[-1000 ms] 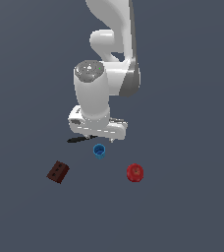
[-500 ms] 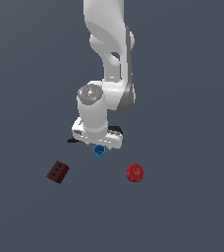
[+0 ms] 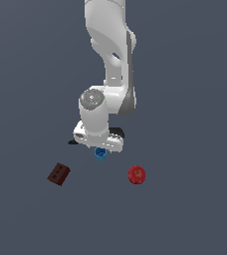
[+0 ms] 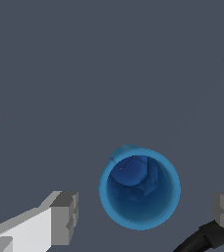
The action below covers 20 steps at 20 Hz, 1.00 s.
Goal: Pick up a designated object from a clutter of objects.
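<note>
Your small bright blue round cup (image 4: pixel 139 189) stands upright on the grey desk (image 3: pixel 195 209), mouth up, between the two grey fingertips (image 4: pixel 65 217) of the end effector (image 4: pixel 146 216). The jaws are spread wide, clear of its rim and gripping nothing. The red round object (image 3: pixel 136 175) and dark brown holed block (image 3: pixel 58 174) lie apart on either side; a black handle (image 4: pixel 202 237), probably the spatula's, shows near one finger.

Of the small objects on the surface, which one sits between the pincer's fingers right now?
The blue cup, upright and mouth up, sits between the open pincer fingers. The red round object and brown block lie off to either side.
</note>
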Tool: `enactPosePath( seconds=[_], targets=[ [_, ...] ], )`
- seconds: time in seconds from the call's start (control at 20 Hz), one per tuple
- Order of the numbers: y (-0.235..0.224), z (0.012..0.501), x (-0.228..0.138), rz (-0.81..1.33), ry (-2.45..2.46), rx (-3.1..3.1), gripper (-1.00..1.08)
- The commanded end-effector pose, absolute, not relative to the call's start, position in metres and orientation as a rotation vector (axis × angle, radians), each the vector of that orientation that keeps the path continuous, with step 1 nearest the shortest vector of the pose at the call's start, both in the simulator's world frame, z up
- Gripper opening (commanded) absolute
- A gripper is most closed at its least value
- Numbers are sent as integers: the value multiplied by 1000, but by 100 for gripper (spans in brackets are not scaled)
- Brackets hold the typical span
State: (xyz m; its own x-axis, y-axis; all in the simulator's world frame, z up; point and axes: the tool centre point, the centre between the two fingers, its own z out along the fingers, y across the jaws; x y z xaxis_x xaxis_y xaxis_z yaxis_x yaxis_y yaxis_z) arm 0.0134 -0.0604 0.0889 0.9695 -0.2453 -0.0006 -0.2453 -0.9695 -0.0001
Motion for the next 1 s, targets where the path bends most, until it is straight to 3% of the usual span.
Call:
enactPosePath(
  seconds=[0.0,0.65,0.7,0.95],
  targets=[
    [-60,83,13,2,388,-3117,100],
    [-61,40,13,0,391,-3117,100],
    [-61,40,13,0,391,-3117,-100],
    [-61,40,13,0,391,-3117,-100]
  ],
)
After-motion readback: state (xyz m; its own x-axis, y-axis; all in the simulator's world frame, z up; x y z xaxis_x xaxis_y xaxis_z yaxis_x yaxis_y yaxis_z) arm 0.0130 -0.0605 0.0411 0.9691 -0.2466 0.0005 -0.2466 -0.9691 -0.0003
